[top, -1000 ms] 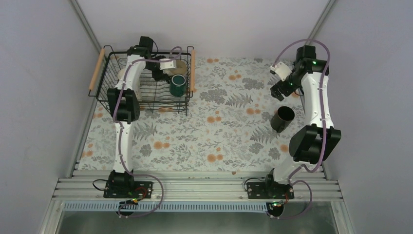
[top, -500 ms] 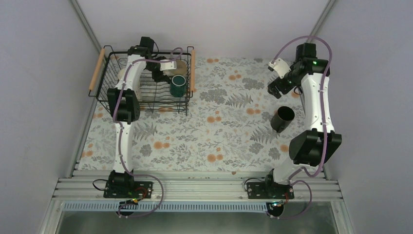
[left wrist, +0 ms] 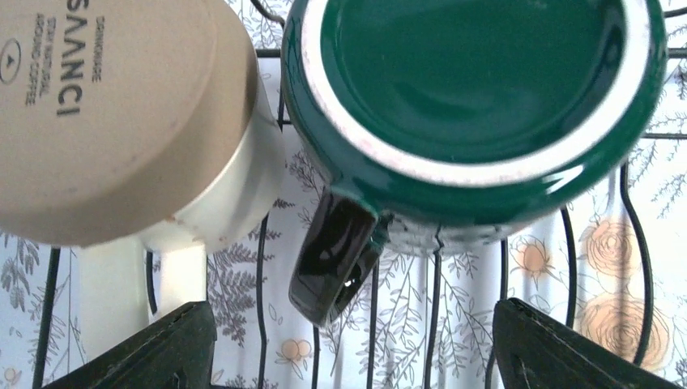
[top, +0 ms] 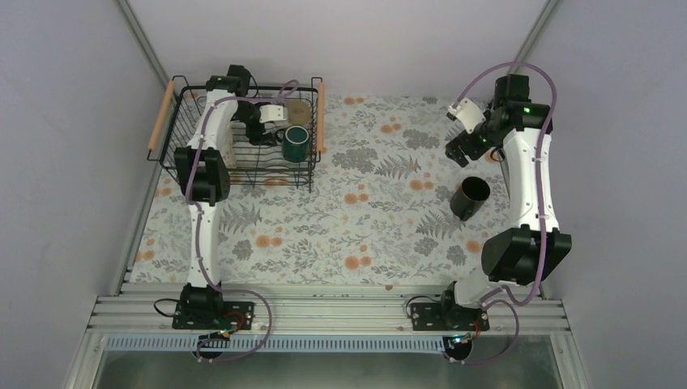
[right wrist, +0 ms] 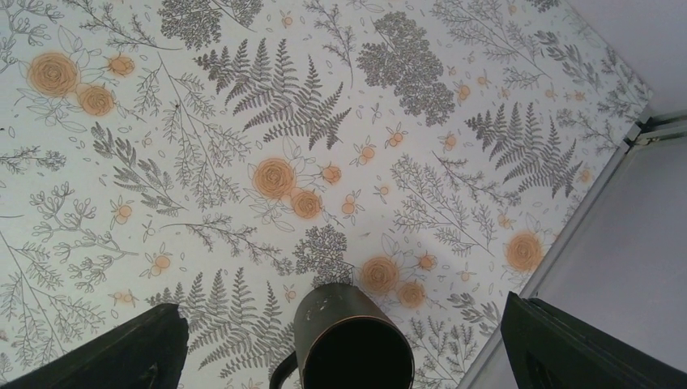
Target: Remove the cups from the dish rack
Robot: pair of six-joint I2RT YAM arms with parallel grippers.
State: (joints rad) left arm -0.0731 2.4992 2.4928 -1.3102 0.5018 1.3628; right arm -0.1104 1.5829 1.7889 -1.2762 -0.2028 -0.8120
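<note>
Left gripper [left wrist: 350,356] is inside the rack [top: 172,121], released, fingers [left wrist: 162,356] spread wide, gripping nothing. Green mug [left wrist: 486,81] sits just ahead of it, base up in the rack, with its handle pointing back toward the gap between the fingers and apart from both. Beige mug [left wrist: 97,105] is ahead of the gripper toward the left edge of the wrist view, also base up, printed letters on the base. It is just beside the green mug; cannot tell if they touch. Rack wires run under both mugs, with the floral worktop [top: 364,203] showing through. A wooden handle [top: 160,115] runs along each side of the rack. The left arm covers part of the rack in the top view, so other contents cannot be told. Right gripper [top: 458,151] hangs over the right side of the worktop, released, fingers wide, holding nothing. Dark mug [right wrist: 353,344] stands on the worktop below it, mouth up toward the gripper. In the wrist view it lines up between the fingers but is clear of them. Dark mug is well apart from the rack.
</note>
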